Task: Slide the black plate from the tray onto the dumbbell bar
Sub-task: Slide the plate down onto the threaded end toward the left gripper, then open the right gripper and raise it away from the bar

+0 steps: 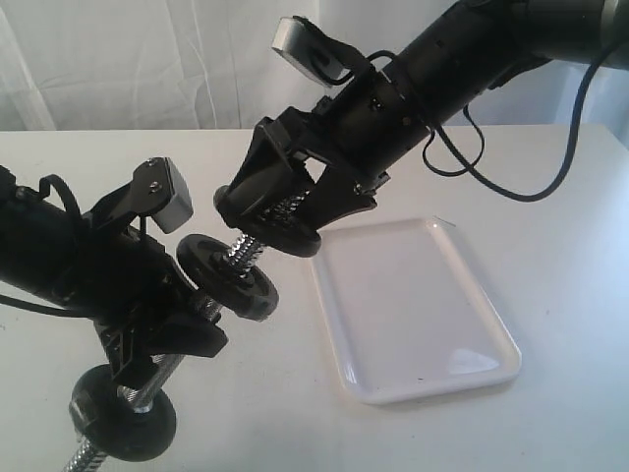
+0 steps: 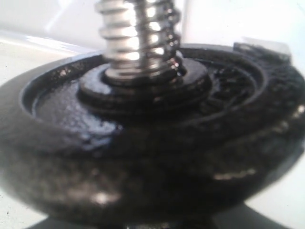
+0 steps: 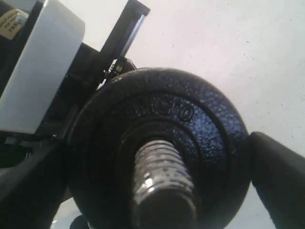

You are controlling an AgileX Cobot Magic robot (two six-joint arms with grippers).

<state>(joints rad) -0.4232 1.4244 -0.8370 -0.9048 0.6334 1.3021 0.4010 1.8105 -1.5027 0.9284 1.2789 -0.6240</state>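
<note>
The dumbbell bar (image 1: 246,252) slants up from lower left, and my left gripper (image 1: 167,339) is shut on its middle. The black plate (image 1: 285,238) is threaded on the bar's upper end, with my right gripper (image 1: 290,211) shut on its rim. In the right wrist view the matte plate (image 3: 209,129) fills the frame, the threaded bar end (image 3: 162,171) pokes through its hole, and a finger (image 3: 281,181) sits at each side. The left wrist view shows only a shinier disc (image 2: 143,157) with the bar (image 2: 138,38) through it; my own fingers are hidden there. The white tray (image 1: 462,379) holds nothing.
Two shinier discs are on the bar: one just below the black plate (image 1: 234,283), one near the lower end (image 1: 123,423). The right arm's black cable (image 1: 550,177) loops above the white table (image 1: 550,246). A white curtain hangs behind.
</note>
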